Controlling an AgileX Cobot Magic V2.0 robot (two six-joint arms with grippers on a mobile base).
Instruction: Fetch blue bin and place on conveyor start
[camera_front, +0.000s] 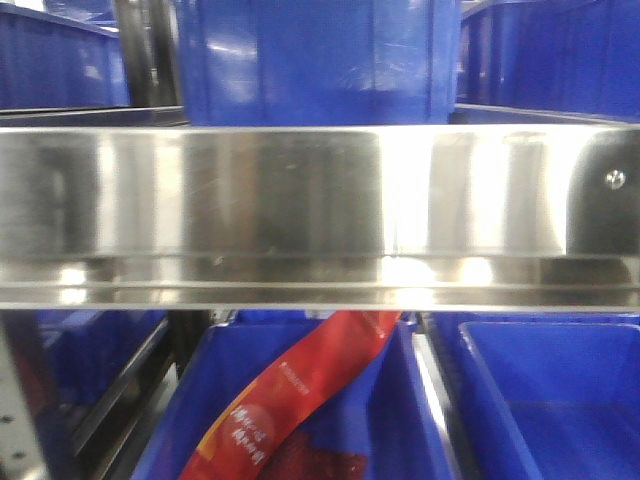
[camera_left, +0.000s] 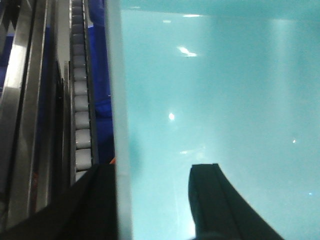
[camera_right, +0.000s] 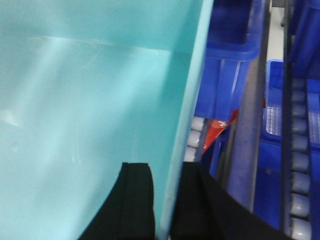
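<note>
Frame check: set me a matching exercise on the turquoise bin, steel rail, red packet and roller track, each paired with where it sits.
Things:
1. turquoise bin
2. steel rail
3. red packet
4. roller track

Places:
a. lying in a dark blue bin
b. shiny band across the front view
c. wall held in the right gripper
d. alongside the turquoise bin, left wrist view

Pairs: 1-c, 2-b, 3-a, 4-d

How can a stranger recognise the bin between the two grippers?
Find the steel rack of dark royal-blue ribbed plastic bins. The black left gripper and right gripper each straddle a wall of one light turquoise smooth plastic bin, the only pale, unribbed one.
</note>
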